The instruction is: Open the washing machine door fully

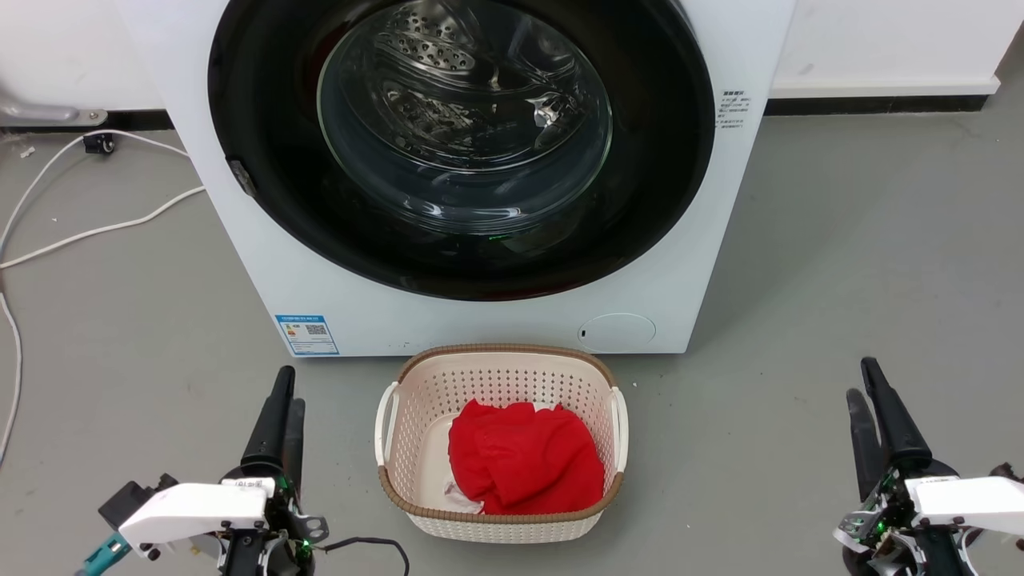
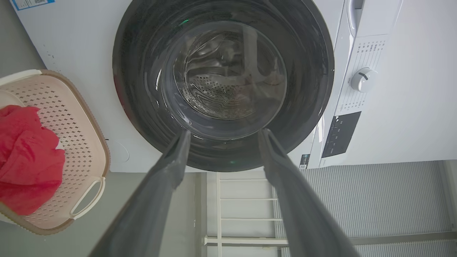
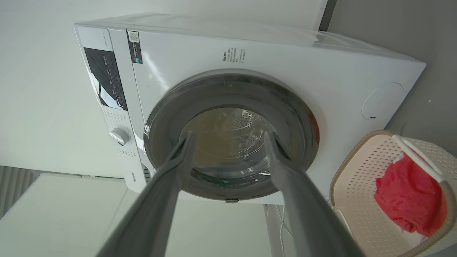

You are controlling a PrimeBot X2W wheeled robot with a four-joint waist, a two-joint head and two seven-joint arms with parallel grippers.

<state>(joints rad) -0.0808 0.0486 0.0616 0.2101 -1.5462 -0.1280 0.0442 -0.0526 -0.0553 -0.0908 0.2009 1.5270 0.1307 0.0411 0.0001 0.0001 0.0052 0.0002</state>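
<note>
**A:** How do the two end effectors stand?

**B:** The left end effector hangs low at the left of the head view. Its wrist view shows its dark fingers spread apart with nothing between them. The right end effector hangs low at the right, also spread and empty. Both are over the grey floor, well apart from the machine.

**A:** What lies between them?

**B:** A cream perforated basket stands on the floor with a red cloth heaped inside. It sits just in front of the washing machine.

**A:** And the door?

**B:** The washing machine door is the glossy black disc in the middle of the white front. It lies flat against the front, closed. The perforated steel drum shows through its bulging glass window. Each wrist view looks towards that window between its own fingers, and nothing touches the door.

**A:** Anything else on the front?

**B:** A blue label sits low at the left and a small round white flap low at the right. A white cable trails over the floor further left.
</note>
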